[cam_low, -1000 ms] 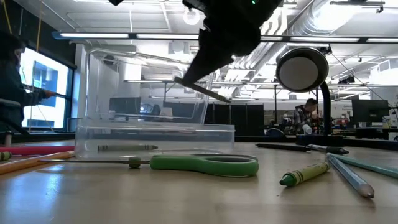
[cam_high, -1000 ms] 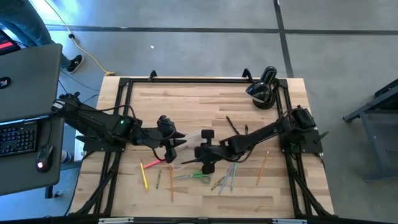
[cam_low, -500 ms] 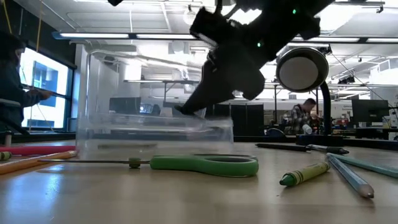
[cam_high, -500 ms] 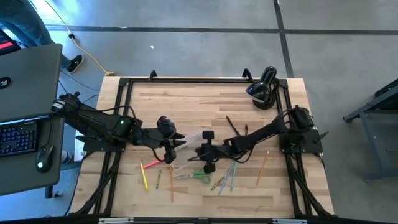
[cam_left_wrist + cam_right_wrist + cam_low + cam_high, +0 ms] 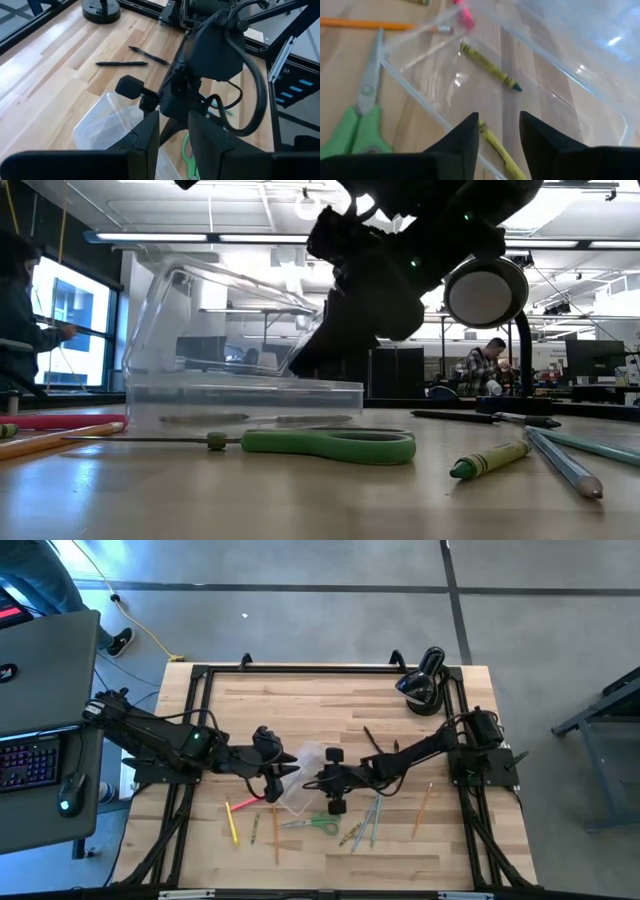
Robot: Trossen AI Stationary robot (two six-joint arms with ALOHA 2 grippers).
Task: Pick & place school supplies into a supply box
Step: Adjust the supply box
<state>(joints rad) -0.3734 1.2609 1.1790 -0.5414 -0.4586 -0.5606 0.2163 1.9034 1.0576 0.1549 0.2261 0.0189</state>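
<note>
Clear shallow plastic supply box (image 5: pixel 298 778): mid-table, lid open | right gripper (image 5: pixel 497 132): over box, fingers parted, empty | left gripper (image 5: pixel 172 131): beside box, grip unclear | risk: tilted lid may fall shut.

Bright overhead lighting — blurred, glary wrist close-up

The right gripper (image 5: pixel 498 131) shows its two dark fingers with a gap between them, holding nothing, just above the clear supply box (image 5: pixel 560 75). Through the plastic a green crayon (image 5: pixel 489 66) lies slantwise, and a second yellow-green crayon (image 5: pixel 501 151) runs down between the fingers. Outside the box's wall lie the green-handled scissors (image 5: pixel 357 120), an orange pencil (image 5: pixel 367 23) and the pink tip of a pen (image 5: pixel 465 15) on the wooden table (image 5: pixel 420 140).
</note>
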